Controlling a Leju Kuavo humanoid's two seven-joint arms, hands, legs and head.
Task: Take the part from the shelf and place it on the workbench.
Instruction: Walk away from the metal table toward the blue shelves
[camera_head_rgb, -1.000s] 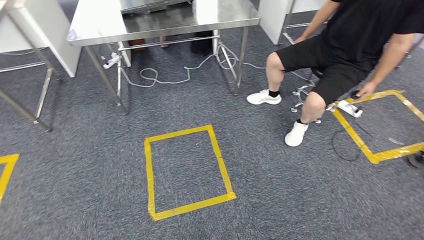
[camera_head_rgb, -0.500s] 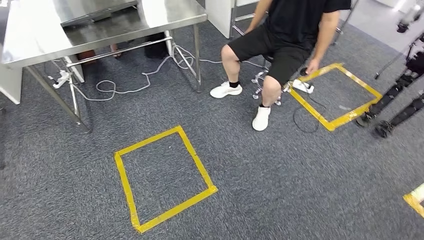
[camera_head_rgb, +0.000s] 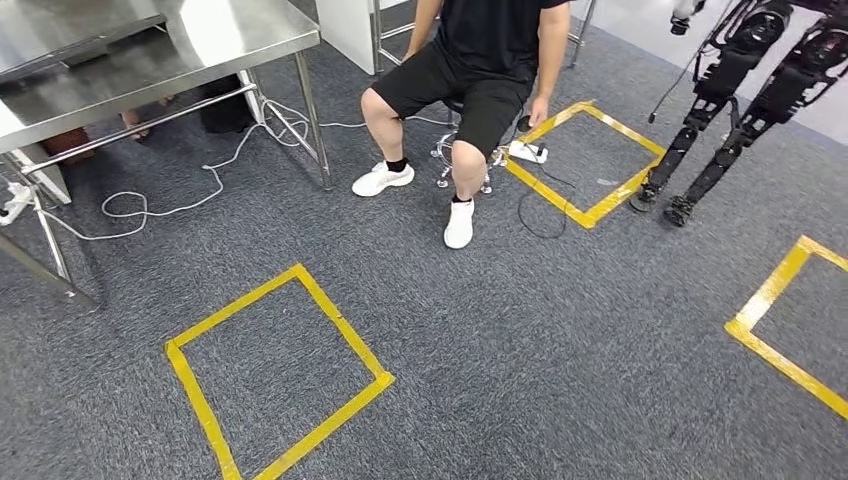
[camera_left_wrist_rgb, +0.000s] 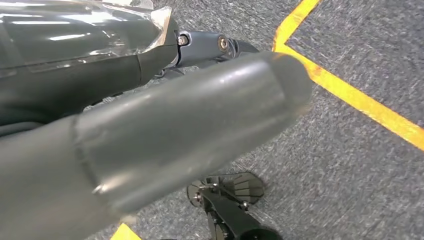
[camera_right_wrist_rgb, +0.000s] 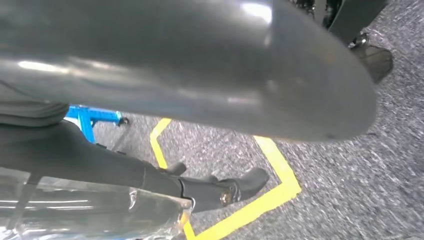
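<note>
Close in, the left hand (camera_left_wrist_rgb: 150, 130) and right hand (camera_right_wrist_rgb: 175, 65) hung over grey carpet (camera_head_rgb: 520, 340). Whether their fingers were spread, curled or holding anything could not be told, nor could where the part lay. On the carpet were three yellow tape squares: the nearest (camera_head_rgb: 345, 323), one to the right (camera_head_rgb: 765, 283), one farther off (camera_head_rgb: 548, 193). Beyond sat one person (camera_head_rgb: 480, 70), beside one steel table (camera_head_rgb: 150, 50), with another robot's two dark legs (camera_head_rgb: 720, 100) farthest right.

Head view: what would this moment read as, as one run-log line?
scene: grey carpet, yellow tape square, steel table | person: seated | left hand: grip unclear | right hand: grip unclear
</note>
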